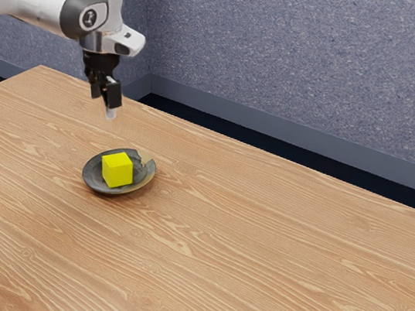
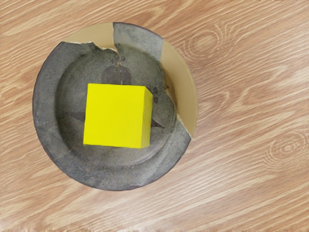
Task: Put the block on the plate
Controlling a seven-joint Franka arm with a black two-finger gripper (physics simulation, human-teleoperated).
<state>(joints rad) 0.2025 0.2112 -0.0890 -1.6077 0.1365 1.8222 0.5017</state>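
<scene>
Above and slightly behind the plate, my gripper [image 1: 107, 106] hangs in the air in the exterior view, apart from the block and holding nothing that I can see. Inside the dark, round plate [image 1: 93, 176] rests the yellow block [image 1: 117, 170]. From the hand, the block [image 2: 115, 116] appears within the plate's hollow, with the grey rim of the plate [image 2: 46, 106] all around it. Tan patches and a jagged crack mark part of the plate.
The plate stands on a wood-grained table [image 1: 271, 251], which stretches toward the exterior view's right. Behind the table's far edge rises a blue-grey wall [image 1: 307, 61].
</scene>
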